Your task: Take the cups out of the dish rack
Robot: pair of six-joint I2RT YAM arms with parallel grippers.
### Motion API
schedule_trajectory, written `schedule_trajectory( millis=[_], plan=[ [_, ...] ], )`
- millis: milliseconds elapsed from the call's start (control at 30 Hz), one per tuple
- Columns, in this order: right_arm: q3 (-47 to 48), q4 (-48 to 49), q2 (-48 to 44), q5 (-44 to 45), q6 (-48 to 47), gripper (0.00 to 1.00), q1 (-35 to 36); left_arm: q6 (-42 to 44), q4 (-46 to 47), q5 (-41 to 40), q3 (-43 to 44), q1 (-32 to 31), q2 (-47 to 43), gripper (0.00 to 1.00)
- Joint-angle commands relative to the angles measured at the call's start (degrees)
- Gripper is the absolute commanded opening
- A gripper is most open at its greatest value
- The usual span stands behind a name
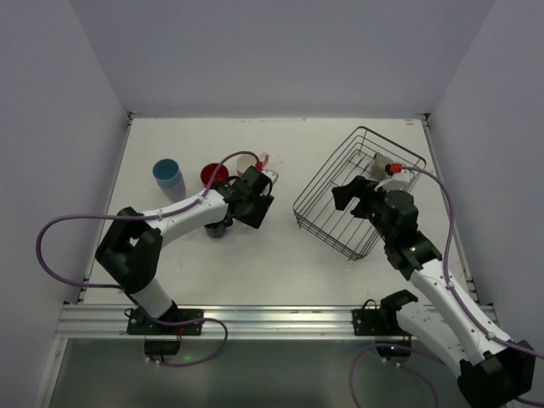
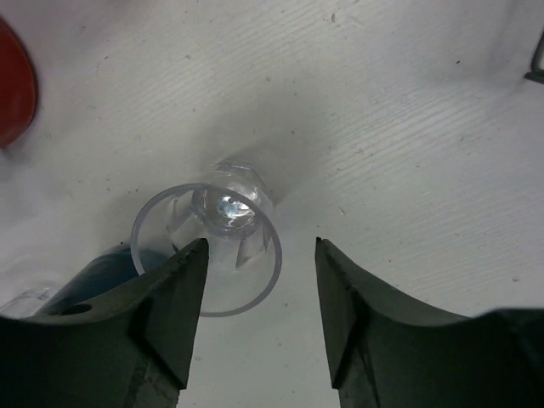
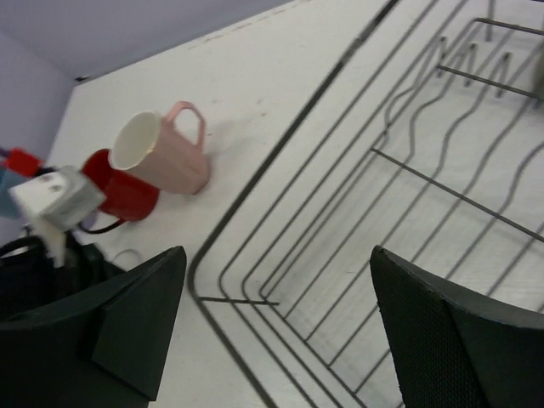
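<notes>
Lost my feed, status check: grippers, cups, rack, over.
Left gripper open over clear cup on table. Right gripper open above dish rack. No obstruction.

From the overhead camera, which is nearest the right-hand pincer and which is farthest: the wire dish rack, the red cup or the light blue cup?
1. The dish rack: directly under the right pincer, on the table's right side.
2. The red cup: well to the left of the rack.
3. The light blue cup: farthest left, beyond the red one.
</notes>
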Motion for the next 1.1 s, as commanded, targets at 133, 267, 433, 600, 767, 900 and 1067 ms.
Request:
schedule_trajectory(
  millis=[133,267,433,600,767,900,1067],
  plan=[
    [3.4,-5.4,7.8,8.7,-1.8,0.88,-8.6,0.8,9.4,10.8,-0.2,-0.9,-16.0,0.71],
    [6.3,-5.5,13.7,12.0,-2.2,0.89,-10.9,1.3,15.6,15.8,-2.8,-0.9,-24.6,0.77],
    [12.9,-5.4,23.8,14.4,-3.1,0.88,-15.8,3.5,16.1,16.6,-5.5,-1.0,-34.5,0.81],
    [21.3,-5.3,33.9,15.3,-3.8,0.84,-19.4,5.8,17.7,13.5,-11.7,-1.0,-43.7,0.83],
    [31.8,-7.1,46.1,13.5,-5.5,0.8,-21.6,6.5,20.3,12.3,-16.5,-1.0,-46.6,0.86],
    [39.6,-12.1,54.1,12.8,-7.9,0.8,-22.5,6.3,19.2,12.6,-16.0,-1.0,-46.5,0.86],
    [44.1,-15.7,61.0,10.5,-8.8,0.8,-25.2,5.9,19.2,12.4,-16.1,-0.9,-47.7,0.86]
  ],
)
